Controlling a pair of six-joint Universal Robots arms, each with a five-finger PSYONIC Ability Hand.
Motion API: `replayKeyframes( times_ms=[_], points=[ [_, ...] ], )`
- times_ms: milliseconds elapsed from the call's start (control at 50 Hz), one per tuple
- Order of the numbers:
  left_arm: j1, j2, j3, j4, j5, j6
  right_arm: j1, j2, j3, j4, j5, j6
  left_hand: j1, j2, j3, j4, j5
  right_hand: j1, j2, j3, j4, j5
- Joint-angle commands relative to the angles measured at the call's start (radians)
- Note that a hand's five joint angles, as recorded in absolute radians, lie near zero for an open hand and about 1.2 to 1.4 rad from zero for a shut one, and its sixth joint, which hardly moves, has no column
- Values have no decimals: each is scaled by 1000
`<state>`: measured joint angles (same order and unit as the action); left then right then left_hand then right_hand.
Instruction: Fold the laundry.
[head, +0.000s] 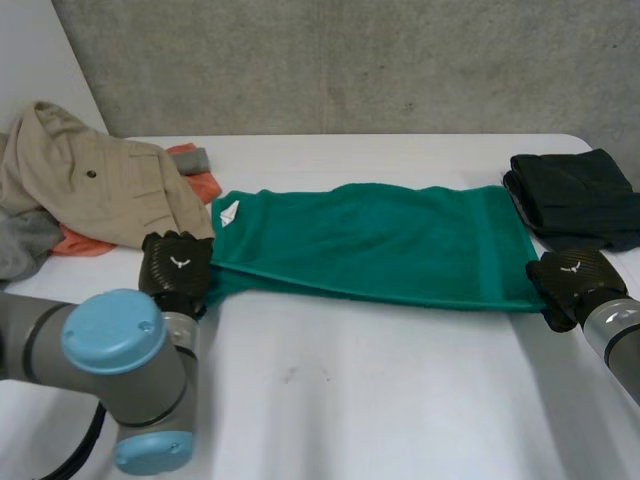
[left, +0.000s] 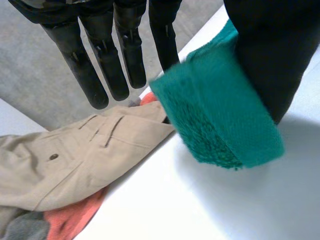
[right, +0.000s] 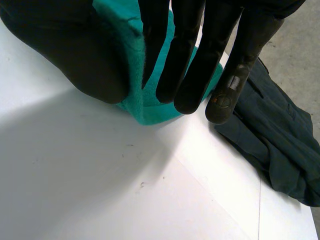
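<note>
Our left hand (head: 176, 268) has its thumb and nearest finger closed on one near corner of the green towel (head: 380, 240), with the other fingers straight beside it. Our right hand (head: 566, 283) clamps the opposite near corner between its thumb and straight fingers. The towel stretches between the two hands as a long band on the white counter (head: 380, 400). Its near edge shows two layers, so we judge that one lengthwise fold is made and that the crosswise folds are left to do.

The towel is thick, fuzzy terry that bends in a soft roll at each pinch, and a small white label (head: 229, 212) lies on it near our left hand.

Beyond the left hand's fingertips lies a loose heap: tan woven trousers (head: 110, 185) with a button, an orange cloth (head: 85, 243) and a grey cloth (head: 25, 245), all unfolded, we think. Beyond the right hand a dark garment (head: 580, 195) lies in a flat stack and looks already folded.
</note>
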<state>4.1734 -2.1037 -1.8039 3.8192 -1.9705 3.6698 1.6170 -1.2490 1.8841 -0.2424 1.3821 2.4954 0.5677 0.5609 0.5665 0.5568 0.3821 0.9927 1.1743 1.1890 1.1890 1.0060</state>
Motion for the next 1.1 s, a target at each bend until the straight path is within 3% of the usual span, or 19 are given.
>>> replayKeyframes(
  times_ms=[20,460,580,660,680,800,880,960,1100],
  points=[
    [17,91,-87,2,58,1,1,-1,0,0,0,-1,142,149,143,153,153,404,222,207,207,216],
    [68,114,-101,5,96,-4,1,-1,-2,0,0,-1,148,155,149,159,159,404,222,207,207,216],
    [83,110,-95,5,142,-4,4,-1,-2,0,-1,-3,154,161,155,165,165,404,222,207,207,216],
    [103,68,-74,2,191,-2,7,-1,-2,0,-1,-3,373,380,374,384,384,404,222,207,207,216],
    [112,45,-60,-7,217,-2,7,0,-2,0,-1,-4,798,805,799,809,809,404,222,207,207,216],
    [143,46,-64,-55,254,15,-2,-9,-14,37,-1,-24,829,835,830,839,840,404,222,207,207,216],
    [145,189,-110,-119,260,50,-3,-73,-33,164,-5,-88,829,835,830,839,840,404,222,207,207,216],
    [146,355,-176,-228,263,76,-15,-174,-39,406,-9,-274,829,835,830,839,840,404,222,207,207,216],
    [148,602,-278,-639,344,200,-127,-288,13,652,-11,-492,829,835,830,839,840,404,222,207,207,216]
  ],
)
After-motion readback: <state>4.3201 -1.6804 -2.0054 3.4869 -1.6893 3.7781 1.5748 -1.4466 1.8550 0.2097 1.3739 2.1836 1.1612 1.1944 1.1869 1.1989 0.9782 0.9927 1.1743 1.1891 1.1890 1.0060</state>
